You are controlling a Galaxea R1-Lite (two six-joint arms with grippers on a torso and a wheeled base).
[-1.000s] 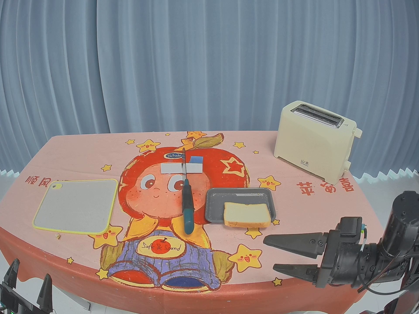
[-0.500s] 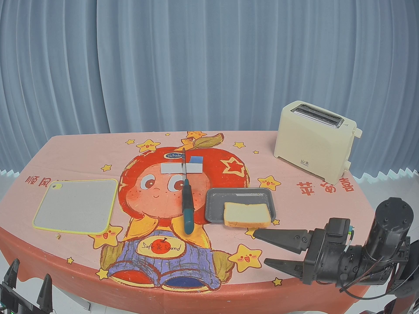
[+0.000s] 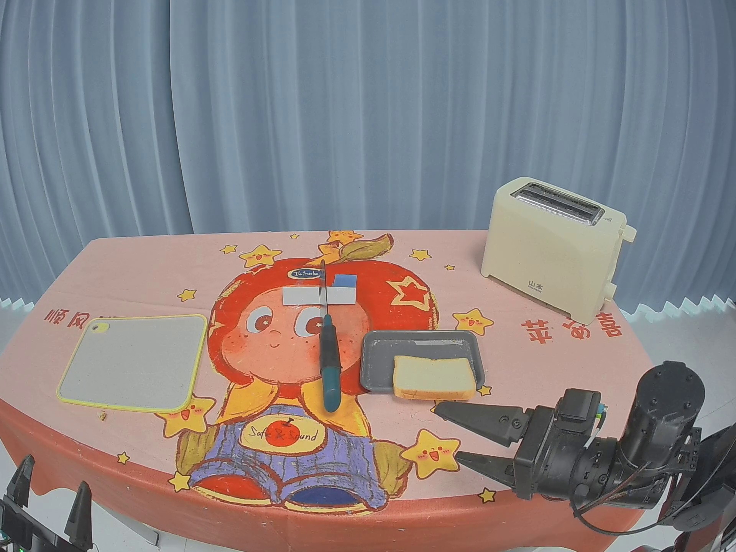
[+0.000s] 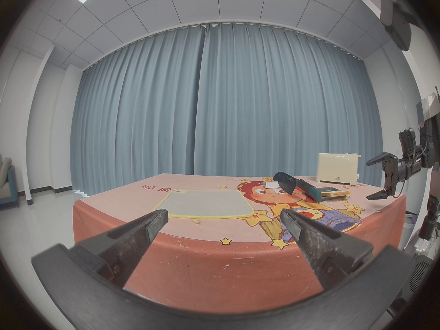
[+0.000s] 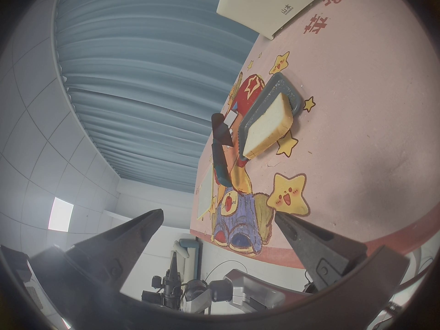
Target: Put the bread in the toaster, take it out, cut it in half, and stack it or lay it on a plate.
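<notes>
A slice of bread (image 3: 434, 378) lies half on the near edge of a grey tray (image 3: 422, 343) in the middle of the table. The cream toaster (image 3: 553, 247) stands at the back right, slots empty. My right gripper (image 3: 447, 432) hovers open near the table's front edge, just in front of and to the right of the bread, its fingertips pointing left. In the right wrist view the bread (image 5: 269, 124) lies ahead of the open gripper (image 5: 217, 215). My left gripper (image 3: 56, 473) is open in front of the table's front left edge, also seen as the left gripper (image 4: 223, 214).
A teal-handled knife (image 3: 330, 354) lies left of the tray, blade pointing away. A grey cutting board (image 3: 134, 362) with a yellow rim sits at the left. Blue curtains hang behind the table.
My right gripper has moved left and slightly down, closer to the bread, staying open. The left gripper and the table's things have not moved.
</notes>
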